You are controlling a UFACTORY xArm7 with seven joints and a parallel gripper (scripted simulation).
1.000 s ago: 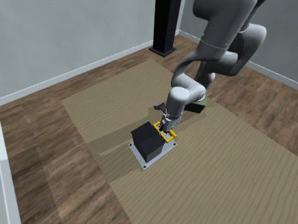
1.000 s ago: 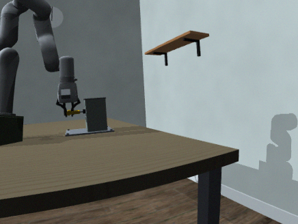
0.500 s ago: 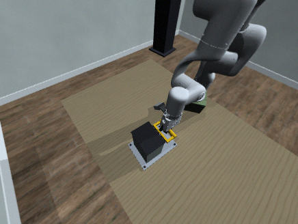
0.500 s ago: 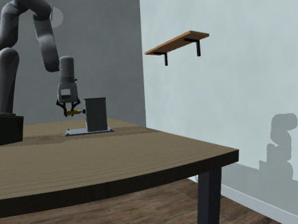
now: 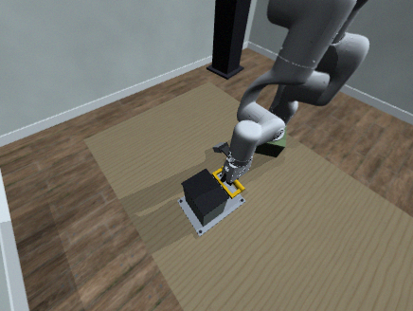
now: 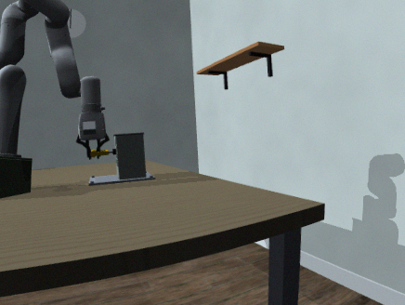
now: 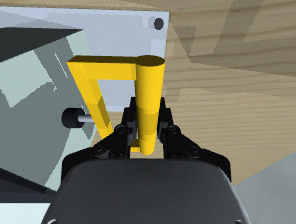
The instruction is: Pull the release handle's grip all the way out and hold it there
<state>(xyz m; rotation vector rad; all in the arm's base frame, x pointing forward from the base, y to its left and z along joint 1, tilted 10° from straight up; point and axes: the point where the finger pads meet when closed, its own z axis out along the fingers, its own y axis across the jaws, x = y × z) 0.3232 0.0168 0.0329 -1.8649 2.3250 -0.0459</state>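
The release handle's grip is a yellow bar on yellow side arms, standing out in front of its dark housing. The housing stands on a grey baseplate on the table. My gripper comes down from above and is shut on the grip's bar, with one finger pressed on each side. In the top view the gripper stands over the yellow grip. In the exterior view the gripper holds the grip just left of the housing. A thin rod runs from the grip into the housing.
A dark green block on the table is the base that the arm stands on. This base stands at the left. A wooden shelf hangs on the wall, far off. A black pillar stands on the floor.
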